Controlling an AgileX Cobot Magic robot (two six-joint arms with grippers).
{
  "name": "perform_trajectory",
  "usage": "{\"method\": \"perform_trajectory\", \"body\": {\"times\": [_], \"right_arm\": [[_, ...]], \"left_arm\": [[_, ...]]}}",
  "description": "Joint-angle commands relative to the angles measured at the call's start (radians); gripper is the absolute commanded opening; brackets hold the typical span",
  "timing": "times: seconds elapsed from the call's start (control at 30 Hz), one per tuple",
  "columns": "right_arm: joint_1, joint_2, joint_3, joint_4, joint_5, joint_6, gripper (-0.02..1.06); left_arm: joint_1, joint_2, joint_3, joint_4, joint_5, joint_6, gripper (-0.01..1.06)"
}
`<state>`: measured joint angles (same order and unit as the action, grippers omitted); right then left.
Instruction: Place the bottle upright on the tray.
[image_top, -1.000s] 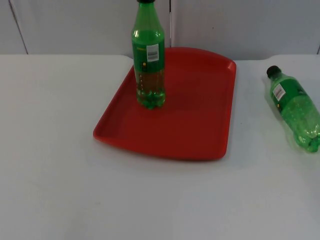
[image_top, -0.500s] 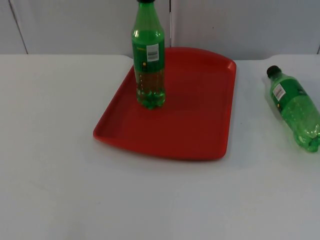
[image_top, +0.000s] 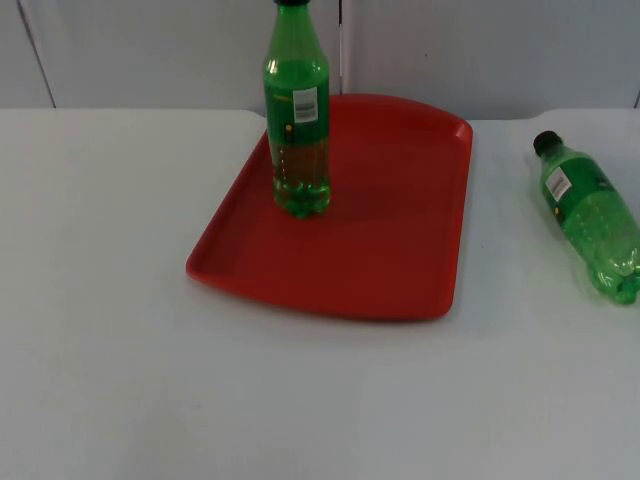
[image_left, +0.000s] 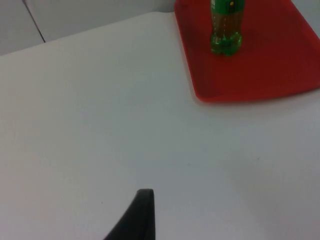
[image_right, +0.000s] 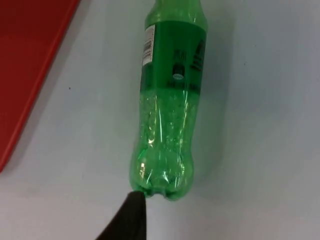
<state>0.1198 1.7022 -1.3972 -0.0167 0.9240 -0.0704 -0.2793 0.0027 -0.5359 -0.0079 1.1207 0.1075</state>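
Bottle one (image_top: 297, 120) stands up on the red tray (image_top: 380, 250), near its upper left part in the top view. Bottle two (image_top: 590, 218) lies flat on the white table (image_top: 100, 330) at the right, away from the tray. I cannot tell how either gripper's fingers stand.

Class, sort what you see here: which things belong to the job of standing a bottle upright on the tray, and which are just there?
Belongs to the job:
lying bottle, on the table right of the tray
red tray
right gripper, still short of the lying bottle

Just there:
upright bottle, already on the tray
white table
left gripper, waiting
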Motion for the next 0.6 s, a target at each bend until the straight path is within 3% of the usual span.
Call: {"method": "perform_trajectory", "body": {"times": [0.0, 0.4, 0.57], "right_arm": [[-0.006, 0.102, -0.106, -0.003, 0.057, -0.009, 1.05], [0.005, 0.459, -0.511, 0.002, 0.260, -0.009, 1.05], [0.033, 0.574, -0.645, -0.007, 0.291, -0.009, 1.05]], "left_arm": [[0.001, -0.003, 0.006, -0.002, -0.004, 0.001, 1.05], [0.001, -0.003, 0.006, -0.001, 0.000, 0.001, 1.05], [0.001, -0.003, 0.006, -0.001, 0.000, 0.001, 1.05]]}}
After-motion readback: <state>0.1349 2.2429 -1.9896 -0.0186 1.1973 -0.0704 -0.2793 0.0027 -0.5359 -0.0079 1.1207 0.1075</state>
